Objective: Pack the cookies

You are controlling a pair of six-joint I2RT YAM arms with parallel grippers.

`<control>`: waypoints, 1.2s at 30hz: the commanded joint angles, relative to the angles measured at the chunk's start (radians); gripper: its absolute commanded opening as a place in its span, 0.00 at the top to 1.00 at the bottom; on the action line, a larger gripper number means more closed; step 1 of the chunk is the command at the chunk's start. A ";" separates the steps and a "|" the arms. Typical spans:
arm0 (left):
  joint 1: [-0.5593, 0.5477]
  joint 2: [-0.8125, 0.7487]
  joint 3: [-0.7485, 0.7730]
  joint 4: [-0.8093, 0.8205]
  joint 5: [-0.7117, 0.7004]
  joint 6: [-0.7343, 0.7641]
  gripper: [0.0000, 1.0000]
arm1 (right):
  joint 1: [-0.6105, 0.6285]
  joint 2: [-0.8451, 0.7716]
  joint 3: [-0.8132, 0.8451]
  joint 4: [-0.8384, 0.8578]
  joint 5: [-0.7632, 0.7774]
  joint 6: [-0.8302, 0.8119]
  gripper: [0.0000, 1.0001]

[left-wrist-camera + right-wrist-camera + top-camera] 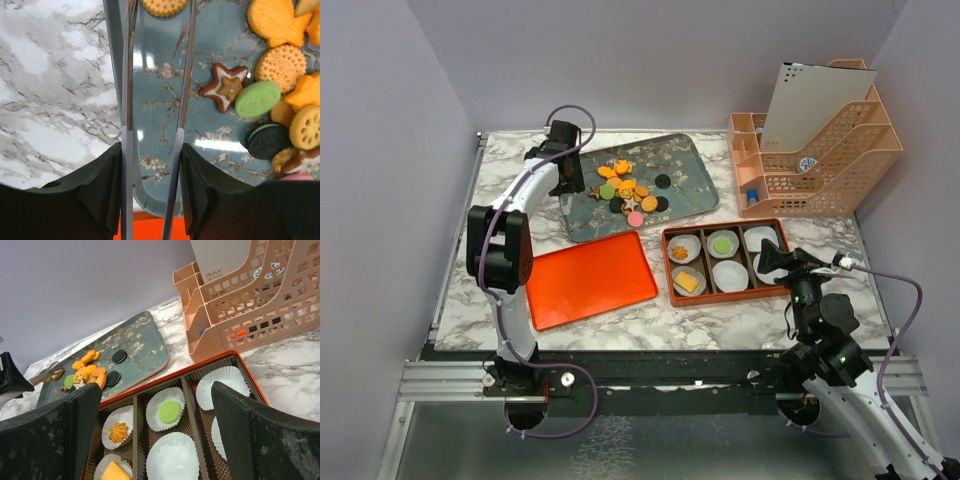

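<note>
The left tool (151,170) is clamped on slim metal tongs (125,90). Their two arms stand a little apart and run out along the edge of the blue-grey blossom-patterned tray (160,60) toward a round yellow biscuit (164,6); the tips are cut off from view. The cookies (625,190) lie heaped mid-tray, and three more sit in white paper cups (172,460) of the orange-rimmed compartment box (667,266). The right tool (157,395) hangs over this box, fingers wide apart and empty. The step looks like picking one biscuit. It is probably best to straddle a loose one at the heap's fringe, squeeze gently across its rim so it neither skids nor crumbles, and lift straight up before swinging toward an empty cup.
</note>
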 commanded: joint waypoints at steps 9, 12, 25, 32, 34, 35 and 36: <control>-0.065 -0.238 -0.077 -0.006 0.067 0.022 0.78 | -0.003 0.006 -0.003 -0.009 0.015 0.004 0.00; -0.098 -0.290 -0.112 -0.010 0.075 0.033 0.79 | -0.003 0.006 -0.003 -0.009 0.016 0.004 0.00; -0.360 -0.537 -0.296 -0.019 0.112 0.082 0.79 | -0.002 0.009 -0.003 -0.007 0.013 0.001 0.00; -0.538 -0.601 -0.336 -0.010 0.104 0.082 0.79 | -0.002 0.008 -0.003 -0.006 0.013 0.001 0.00; -0.590 -0.607 -0.342 0.000 0.099 0.082 0.79 | -0.003 0.009 -0.005 -0.005 0.013 0.001 0.00; -0.615 -0.610 -0.345 0.007 0.098 0.084 0.79 | -0.003 0.010 -0.005 -0.005 0.014 0.001 0.00; -0.638 -0.611 -0.348 0.013 0.097 0.086 0.79 | -0.002 0.011 -0.005 -0.004 0.014 0.002 0.00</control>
